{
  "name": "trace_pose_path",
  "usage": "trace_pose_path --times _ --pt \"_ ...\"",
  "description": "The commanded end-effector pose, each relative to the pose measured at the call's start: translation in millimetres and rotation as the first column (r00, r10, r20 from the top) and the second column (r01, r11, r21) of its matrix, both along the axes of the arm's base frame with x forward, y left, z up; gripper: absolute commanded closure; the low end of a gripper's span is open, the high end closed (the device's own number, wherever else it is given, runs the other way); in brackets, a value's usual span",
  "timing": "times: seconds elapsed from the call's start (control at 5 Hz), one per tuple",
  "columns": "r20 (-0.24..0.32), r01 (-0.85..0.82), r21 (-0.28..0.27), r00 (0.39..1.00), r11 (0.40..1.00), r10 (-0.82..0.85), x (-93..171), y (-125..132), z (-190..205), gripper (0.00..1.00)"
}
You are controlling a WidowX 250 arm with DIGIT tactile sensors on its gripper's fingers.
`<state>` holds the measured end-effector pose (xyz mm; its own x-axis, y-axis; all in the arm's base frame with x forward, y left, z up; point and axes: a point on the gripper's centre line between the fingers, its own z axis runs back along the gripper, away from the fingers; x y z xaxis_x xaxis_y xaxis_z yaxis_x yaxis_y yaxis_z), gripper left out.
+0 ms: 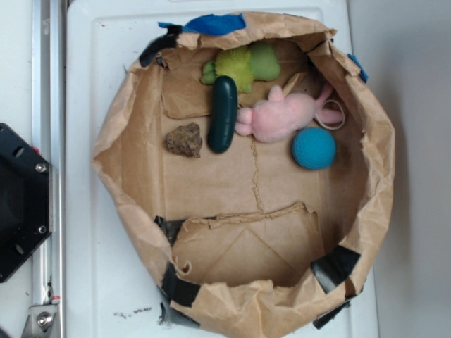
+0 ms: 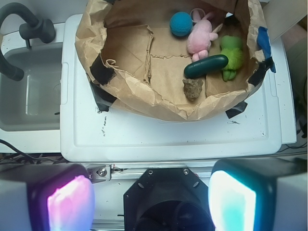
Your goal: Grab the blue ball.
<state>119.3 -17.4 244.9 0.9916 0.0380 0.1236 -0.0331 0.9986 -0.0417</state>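
Exterior view looks straight down on a crumpled brown paper enclosure (image 1: 123, 134), its walls rolled into a rough ring and patched with black tape at the lower corners and blue tape (image 1: 211, 24) at the top rim. It sits on a white moulded plastic surface (image 1: 91, 70). The creased paper floor carries five items, all clustered in the upper half. The blue ball (image 1: 314, 148) is round, teal, with a fuzzy knitted-looking surface; it lies near the right wall, touching or just beside the lower right edge of the pink plush toy (image 1: 282, 116). The plush is soft, pale pink, with long ears pointing right. To its left lies a dark green oblong toy (image 1: 223, 114), smooth and glossy, cucumber-shaped, set nearly upright in this view. Above it sits a lime-green plush (image 1: 246, 65), felt-like. A brown lumpy rock-like piece (image 1: 184, 139) rests just left of the oblong's lower end. Wrist view shows the same enclosure from the exterior view's left side, with the ball (image 2: 181, 23) at the far wall beside the pink plush (image 2: 201, 36). A grey sink basin (image 2: 29, 91) with a dark curved faucet (image 2: 24, 24) lies to the left. The gripper (image 2: 151, 197) is well apart from the enclosure, its two fingers spread wide with nothing between them; one pad (image 2: 70, 204) glows magenta, the other (image 2: 231, 199) cyan.
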Motion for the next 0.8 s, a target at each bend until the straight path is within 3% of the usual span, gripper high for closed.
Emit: trace_pose_path --times 0.0,0.2,0.6 --pt "0.000 0.000 0.000 1.000 1.000 0.000 0 0 0 0.00" --pt "-0.020 -0.018 0.001 1.000 1.000 0.018 40 15 -13 0.00" --pt "0.018 0.014 0.015 1.000 1.000 -0.014 87 24 -25 0.00"
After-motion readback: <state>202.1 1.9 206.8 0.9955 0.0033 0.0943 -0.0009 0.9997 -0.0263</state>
